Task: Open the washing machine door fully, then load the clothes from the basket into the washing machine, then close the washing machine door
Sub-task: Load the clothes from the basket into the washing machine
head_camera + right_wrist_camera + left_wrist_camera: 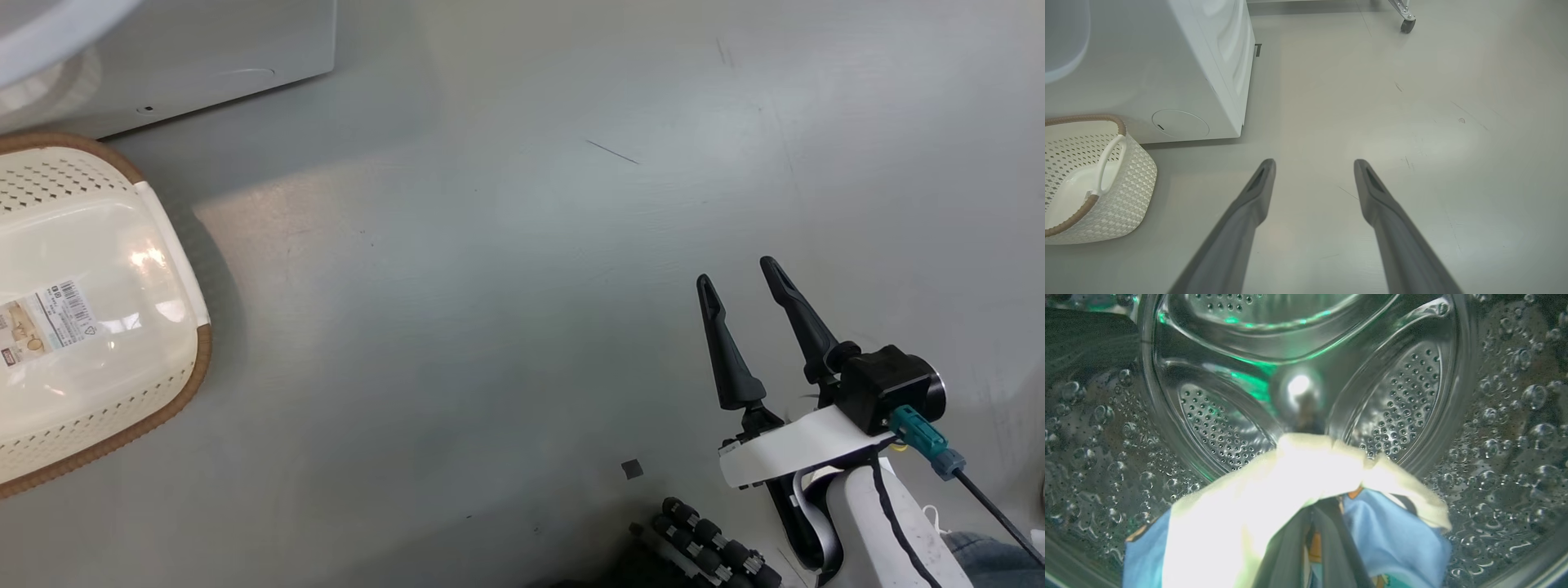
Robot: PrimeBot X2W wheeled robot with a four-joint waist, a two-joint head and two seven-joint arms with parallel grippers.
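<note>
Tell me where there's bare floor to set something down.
Bare grey floor lies right of the white washing machine and cream perforated plastic basket, around the open right gripper. Crowded: the steel drum, with light blue clothes.

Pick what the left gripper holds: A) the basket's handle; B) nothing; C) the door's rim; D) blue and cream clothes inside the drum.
D: in the left wrist view the left gripper is shut on the clothes, with the perforated steel drum behind and around them.
</note>
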